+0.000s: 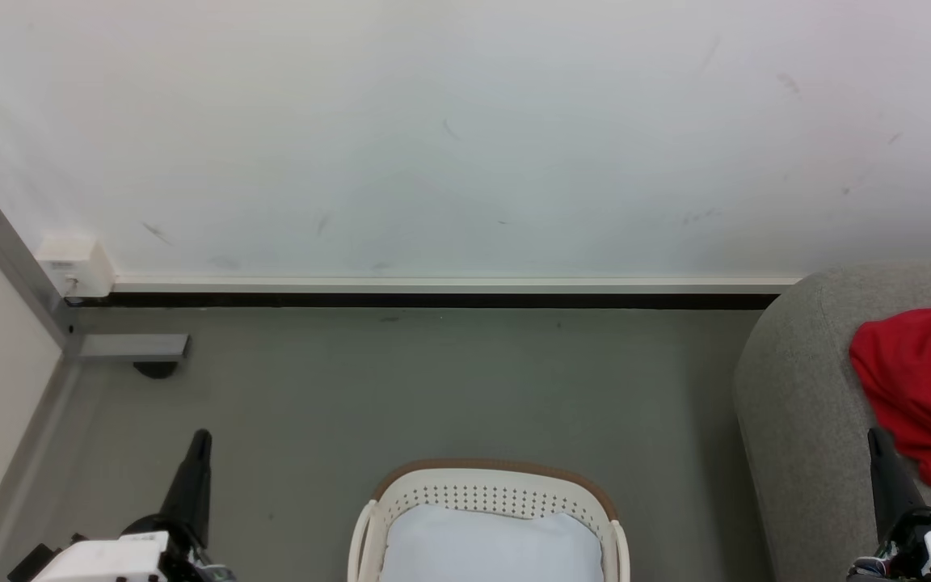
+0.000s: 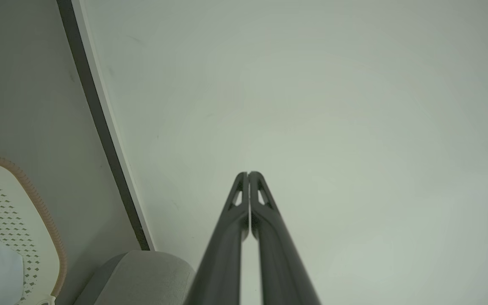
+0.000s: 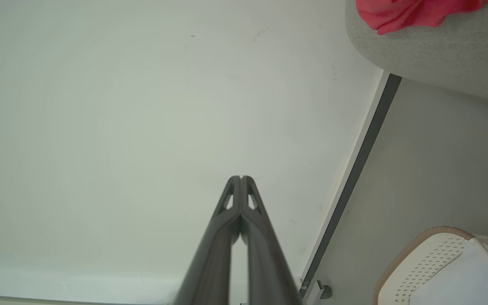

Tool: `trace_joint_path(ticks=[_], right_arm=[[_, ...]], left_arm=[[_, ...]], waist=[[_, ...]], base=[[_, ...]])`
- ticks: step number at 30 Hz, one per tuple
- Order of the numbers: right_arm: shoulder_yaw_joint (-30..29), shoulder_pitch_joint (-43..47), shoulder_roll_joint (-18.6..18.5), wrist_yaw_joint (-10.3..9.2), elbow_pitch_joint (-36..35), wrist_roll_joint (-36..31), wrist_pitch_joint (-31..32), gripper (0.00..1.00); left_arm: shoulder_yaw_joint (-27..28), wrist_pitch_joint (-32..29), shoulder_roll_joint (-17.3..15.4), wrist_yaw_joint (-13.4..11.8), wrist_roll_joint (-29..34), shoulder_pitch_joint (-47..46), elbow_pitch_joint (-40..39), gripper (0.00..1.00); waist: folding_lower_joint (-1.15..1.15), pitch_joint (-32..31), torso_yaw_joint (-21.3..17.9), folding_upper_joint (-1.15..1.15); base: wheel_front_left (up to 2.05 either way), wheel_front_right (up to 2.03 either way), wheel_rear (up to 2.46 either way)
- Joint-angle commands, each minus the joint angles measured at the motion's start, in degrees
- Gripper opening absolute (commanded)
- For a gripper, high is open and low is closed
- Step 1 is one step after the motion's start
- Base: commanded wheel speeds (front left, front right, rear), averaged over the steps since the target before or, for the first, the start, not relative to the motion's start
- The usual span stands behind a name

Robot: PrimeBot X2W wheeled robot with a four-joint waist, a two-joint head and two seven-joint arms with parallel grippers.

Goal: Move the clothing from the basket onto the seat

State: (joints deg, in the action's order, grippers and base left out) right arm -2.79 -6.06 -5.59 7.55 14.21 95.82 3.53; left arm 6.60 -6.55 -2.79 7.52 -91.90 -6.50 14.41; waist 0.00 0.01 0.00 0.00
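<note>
Two dark grippers frame your head view. The left gripper [image 1: 200, 438] rises at lower left and the right gripper [image 1: 877, 436] at lower right, each a slim tapered shape pointing up, above a white wrist. Between them sits the basket [image 1: 490, 495], cream perforated plastic with a brown rim and rounded corners, holding a smooth pale lining sheet [image 1: 490, 546]. At the right, the clothing [image 1: 930, 388] lies as a crumpled bright red heap on the seat [image 1: 797, 404], a rounded, grainy grey sofa. The heap runs lengthwise down the picture, and the frame's edge cuts it off.

Your left wrist view shows the left gripper [image 2: 248, 174] with fingertips pressed together, empty, aimed at the plain white wall [image 2: 333, 106]. The basket [image 2: 40, 212] and seat [image 2: 142, 275] sit at lower left.

Your right wrist view shows the right gripper [image 3: 240, 178] likewise closed on nothing. The clothing [image 3: 409, 12] drapes over the seat [image 3: 439, 55] at upper right, and the basket [image 3: 422, 254] is at lower right.
</note>
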Motion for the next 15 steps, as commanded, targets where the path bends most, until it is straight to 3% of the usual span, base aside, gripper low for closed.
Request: trace_joint_path(ticks=[1,15], right_arm=[[-0.3,-0.5,-0.1,-0.12,-0.1,-0.5,0.2,0.00],[-0.4,-0.5,0.0,-0.12,-0.1,-0.6,0.3,0.00]], left_arm=[[0.2,-0.3,-0.1,-0.1,-0.8,-0.4,0.1,0.00],[0.2,-0.3,-0.1,-0.1,-0.8,-0.4,0.1,0.00]], waist=[[0.00,0.0,0.0,0.00],[0.00,0.0,0.0,0.00]], base=[[0.00,0.00,0.00],[0.00,0.00,0.00]])
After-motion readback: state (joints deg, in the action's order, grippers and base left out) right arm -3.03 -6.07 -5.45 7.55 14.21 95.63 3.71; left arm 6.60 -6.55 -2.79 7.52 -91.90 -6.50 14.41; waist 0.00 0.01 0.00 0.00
